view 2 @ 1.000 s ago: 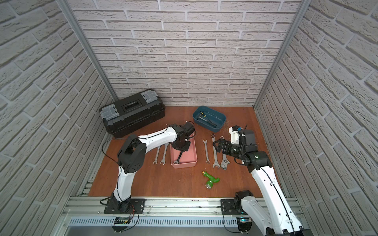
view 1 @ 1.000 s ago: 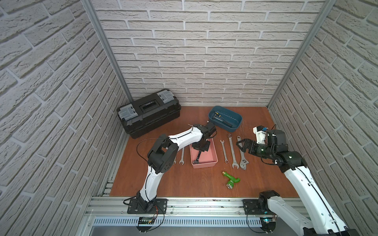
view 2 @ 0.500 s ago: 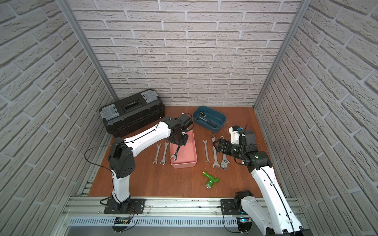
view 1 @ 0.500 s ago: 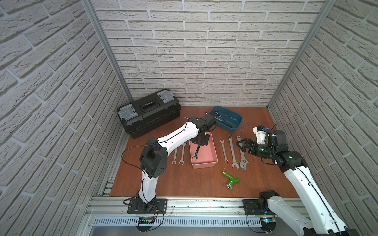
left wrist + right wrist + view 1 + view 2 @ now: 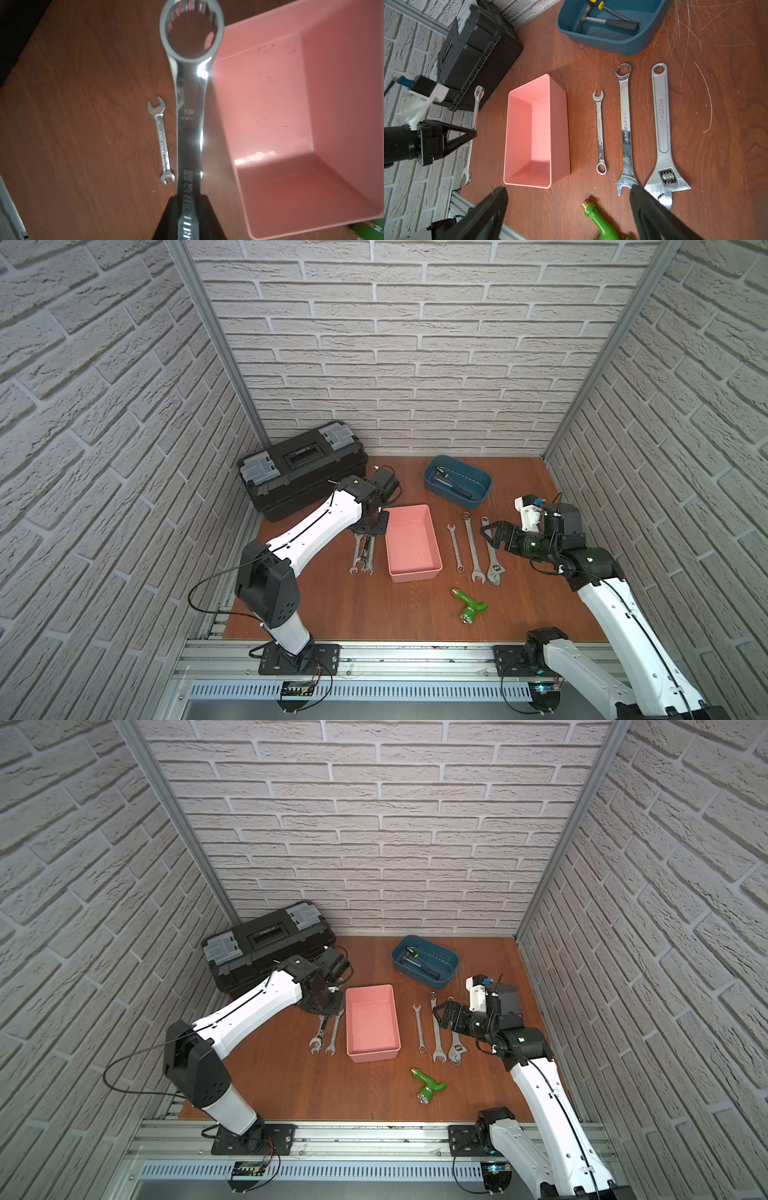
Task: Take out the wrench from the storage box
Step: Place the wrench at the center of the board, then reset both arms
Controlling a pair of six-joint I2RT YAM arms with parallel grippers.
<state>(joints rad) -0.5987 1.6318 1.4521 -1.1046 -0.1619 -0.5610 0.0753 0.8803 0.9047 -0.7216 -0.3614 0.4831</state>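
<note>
The left end effector (image 5: 188, 204) is pressed together on the shaft of the wrench (image 5: 190, 116), pinching it across its width. The ring end points away from the fingers.

The wrench is already outside the storage box (image 5: 415, 574). It sits just beside the box's long wall on the robot's left and appears to hang clear of the table (image 5: 332, 605). In both top views its long axis runs parallel to that wall.

On its outer side a small wrench (image 5: 163, 141) lies flat on the table, roughly along the same line and close by.

Judgement: the removal itself looks done and only the set-down is left. That move depends on the open table beyond the small wrench, since another wrench fills the strip beside the box wall. A move outward past both wrenches, then a straight descent with the shaft kept parallel to the wall should land it there. Any earlier descent risks laying it across them.

The right end effector (image 5: 568, 187) is spread wide and holds nothing. It hovers on the far side of the box, over a row of three wrenches (image 5: 471, 543), well apart from the held one. The left arm is therefore the one placed to finish.

Containers:
- The storage box is empty, with only dark specks on its floor.
- The blue tub (image 5: 469, 502) holds a hammer (image 5: 610, 20) and a yellow-handled tool (image 5: 598, 3).
- The black toolbox (image 5: 303, 466) is shut, so its contents cannot be seen.

A green fitting (image 5: 469, 603) lies loose on the table near the front.
</note>
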